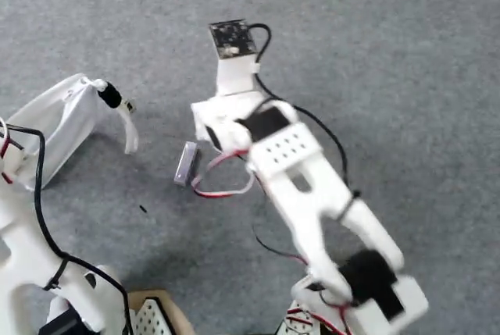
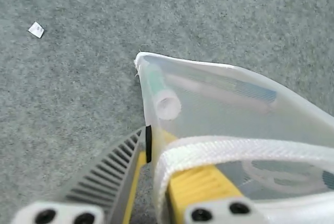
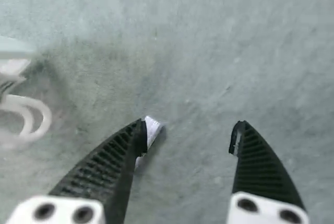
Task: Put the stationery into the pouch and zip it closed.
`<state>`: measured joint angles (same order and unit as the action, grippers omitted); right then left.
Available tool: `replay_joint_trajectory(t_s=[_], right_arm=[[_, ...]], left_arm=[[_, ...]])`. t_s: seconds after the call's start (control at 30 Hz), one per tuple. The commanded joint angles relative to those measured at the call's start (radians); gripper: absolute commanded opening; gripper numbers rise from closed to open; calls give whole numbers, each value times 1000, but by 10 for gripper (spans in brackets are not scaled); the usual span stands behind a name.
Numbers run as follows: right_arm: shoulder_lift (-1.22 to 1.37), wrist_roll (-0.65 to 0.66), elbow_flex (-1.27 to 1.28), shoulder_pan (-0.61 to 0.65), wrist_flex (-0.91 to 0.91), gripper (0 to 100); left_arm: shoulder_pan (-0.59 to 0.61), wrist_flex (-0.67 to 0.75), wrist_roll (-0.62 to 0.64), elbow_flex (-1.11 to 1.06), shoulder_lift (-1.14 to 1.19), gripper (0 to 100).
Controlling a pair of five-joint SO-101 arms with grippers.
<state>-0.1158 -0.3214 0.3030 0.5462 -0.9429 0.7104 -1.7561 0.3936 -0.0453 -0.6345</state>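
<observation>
**Pouch gripped at left, right jaws spread over a small block**

Far left in the high view: white left arm (image 1: 23,249) with a black cable (image 1: 39,218) trailing along it, rising from the near edge of the grey carpet-textured table (image 1: 406,77). Left gripper (image 2: 155,145) clamped on the rim of a translucent white fabric pouch (image 1: 55,128), with one ribbed grey finger (image 2: 104,174) outside the wall and the yellow jaw on the other side, under a woven white band (image 2: 235,148). Pouch at the table's left side, bulging open. Already inside, seen through the wall from the left wrist: a white tube with a teal band (image 2: 164,101) tucked against the pouch's corner, and beside it a long pale pen-like stick (image 2: 224,91) with a teal end.

Hanging off the pouch's right-hand end: a white loop strap (image 1: 129,132) with a short black piece (image 1: 109,94) at its root.

Further right, between strap and right arm: a small silver-grey rectangular block (image 1: 185,163), flat on the table and apart from the pouch.

Right gripper (image 3: 189,132) partly open, black ribbed fingers (image 3: 109,166) aimed down at the table. Block right at the tip of one finger, touching or merely beside, hard to tell through the blur. Loop strap off to one side in the same view.

White right arm (image 1: 312,194) stretched diagonally from the near right edge toward the middle, with a dark camera board (image 1: 230,38) at its far end and red and white wires (image 1: 223,187) looping below the wrist, close to the block.
</observation>
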Motion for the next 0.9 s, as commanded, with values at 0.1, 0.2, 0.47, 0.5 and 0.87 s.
replay_joint_trajectory(t_s=[0.1, 0.2, 0.47, 0.5, 0.87], right_arm=[[268, -166, -285, 58, -127, 265], [381, -238, -392, 80, -178, 263], [618, -371, -664, 112, -255, 262], [644, -381, -693, 112, -258, 262], [892, -453, -929, 112, -407, 262]], left_arm=[[35, -3, 6, 50, -18, 28], [33, -3, 9, 50, -18, 28], [30, -3, 9, 50, -18, 28], [28, -3, 9, 50, -18, 28], [27, -3, 9, 50, -18, 28]])
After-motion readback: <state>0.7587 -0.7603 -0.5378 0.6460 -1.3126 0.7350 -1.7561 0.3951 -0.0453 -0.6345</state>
